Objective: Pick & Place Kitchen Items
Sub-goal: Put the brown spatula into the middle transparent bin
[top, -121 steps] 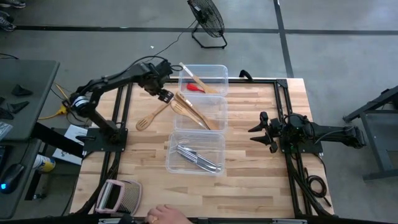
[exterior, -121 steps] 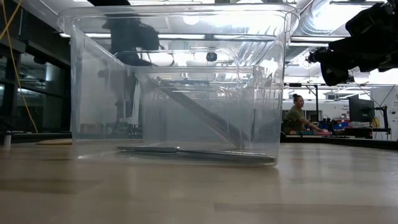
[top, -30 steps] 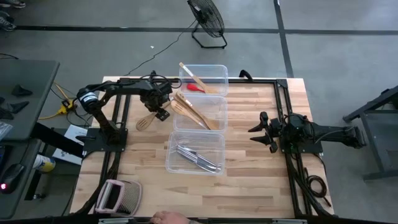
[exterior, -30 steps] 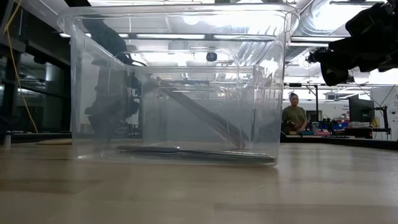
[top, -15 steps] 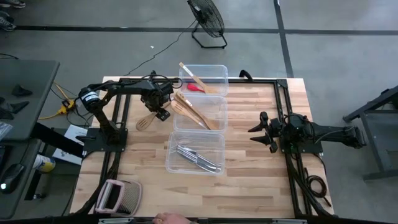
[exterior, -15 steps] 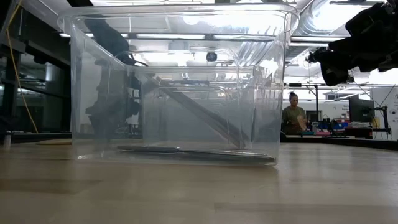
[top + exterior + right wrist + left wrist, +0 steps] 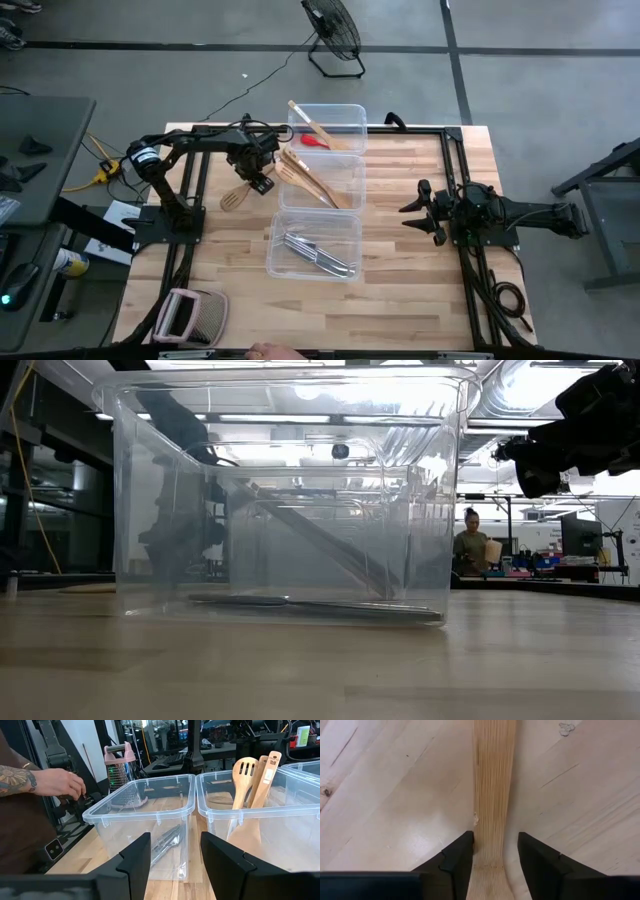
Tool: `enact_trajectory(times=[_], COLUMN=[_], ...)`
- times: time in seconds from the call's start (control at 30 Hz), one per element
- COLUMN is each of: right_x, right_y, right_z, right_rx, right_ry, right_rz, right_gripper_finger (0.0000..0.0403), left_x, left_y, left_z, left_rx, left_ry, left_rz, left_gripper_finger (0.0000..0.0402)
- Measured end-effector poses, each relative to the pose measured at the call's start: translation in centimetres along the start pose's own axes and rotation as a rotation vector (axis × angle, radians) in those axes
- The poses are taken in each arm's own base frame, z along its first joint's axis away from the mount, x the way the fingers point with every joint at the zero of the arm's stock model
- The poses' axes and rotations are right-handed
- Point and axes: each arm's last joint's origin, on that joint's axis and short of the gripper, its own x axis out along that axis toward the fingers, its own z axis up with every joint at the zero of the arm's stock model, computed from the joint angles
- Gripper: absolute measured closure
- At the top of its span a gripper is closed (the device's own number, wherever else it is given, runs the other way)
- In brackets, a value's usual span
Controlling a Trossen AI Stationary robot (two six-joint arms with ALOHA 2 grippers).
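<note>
A pale wooden slotted spatula (image 7: 238,194) lies flat on the table, left of the middle tub. My left gripper (image 7: 259,182) is low over its handle (image 7: 492,795) and open, with one finger on either side of it. My right gripper (image 7: 418,210) waits open and empty at the table's right. The far tub (image 7: 350,112) holds a wooden spoon (image 7: 310,124) and a small red utensil (image 7: 315,141). The middle tub (image 7: 355,170) holds wooden utensils (image 7: 308,180). The near tub (image 7: 283,225) holds silver cutlery (image 7: 318,253). My left gripper stands astride the spatula's handle (image 7: 490,835) from above, its fingers across the handle. One finger (image 7: 462,852) is right at the handle's edge and the other (image 7: 535,852) stands clear of it. I cannot tell whether the first one touches. The spatula lies flat on the table.
A pink-handled grater (image 7: 190,315) stands at the near left corner. A person's hand (image 7: 265,352) shows at the near edge, and a tattooed arm (image 7: 40,780) shows beside the grater in the right wrist view. The bare wood between the tubs and my right gripper is free.
Since four seconds ago my left gripper has come from beside the far tub toward the near edge and down onto the spatula's handle. Over the last second it has stayed almost still, and the spatula has not moved.
</note>
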Motion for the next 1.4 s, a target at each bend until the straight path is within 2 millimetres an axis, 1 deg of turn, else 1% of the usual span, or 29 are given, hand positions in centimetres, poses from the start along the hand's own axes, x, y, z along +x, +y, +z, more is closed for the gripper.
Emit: enact_trajectory(times=[0.43, 0.77, 1.23, 1.4], right_x=[0.0, 0.0, 0.0, 0.0], right_y=[0.0, 0.0, 0.0, 0.0], right_z=[0.0, 0.0, 0.0, 0.0], right_rx=[0.000, 0.000, 0.000, 0.000], right_ry=[0.000, 0.000, 0.000, 0.000], right_rz=[0.000, 0.000, 0.000, 0.000], right_gripper_finger=[0.0237, 0.0237, 0.0237, 0.0237], left_x=[0.0, -0.3, -2.0, -3.0], left_y=[0.0, 0.1, 0.5, 0.6], left_z=[-0.1, -0.2, -1.2, -1.5], left_rx=[-0.010, -0.055, -0.139, -0.161], left_ry=[0.011, 0.002, -0.023, -0.063], left_rz=[0.003, 0.006, 0.066, 0.058], left_gripper_finger=[0.0329, 0.0330, 0.0330, 0.0330])
